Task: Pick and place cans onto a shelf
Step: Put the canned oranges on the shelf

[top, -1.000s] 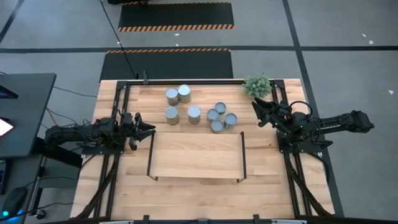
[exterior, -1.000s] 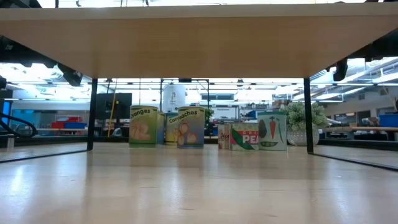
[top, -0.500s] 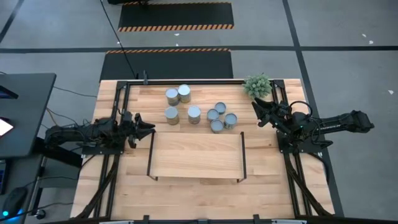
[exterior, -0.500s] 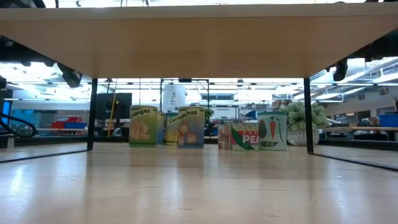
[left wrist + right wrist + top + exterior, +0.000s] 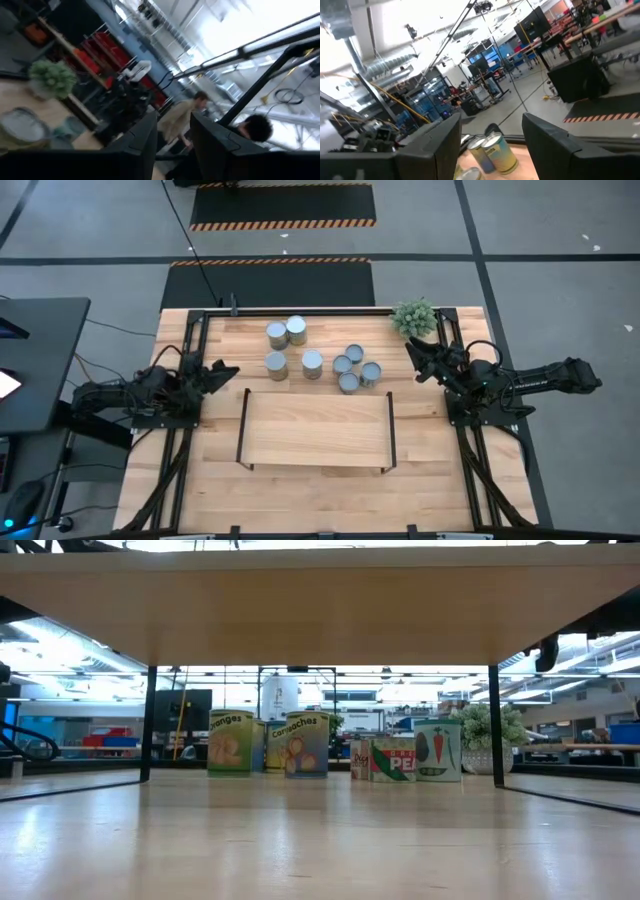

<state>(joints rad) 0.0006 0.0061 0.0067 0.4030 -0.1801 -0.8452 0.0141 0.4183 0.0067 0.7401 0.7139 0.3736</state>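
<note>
Your shelf (image 5: pixel 315 428) lies bare at mid-table, black rails on its short sides. The eight cans (image 5: pixel 312 363) stand clustered just behind its far edge, open board all round them. Your left gripper (image 5: pixel 222 370) hovers off the shelf's left rail, fingers parted, holding nothing. Your right gripper (image 5: pixel 411 347) waits beyond the right rail, fingers apart, empty.

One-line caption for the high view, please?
Eight cans wait behind the empty shelf; left gripper and right gripper hover at the table's sides, holding nothing.
</note>
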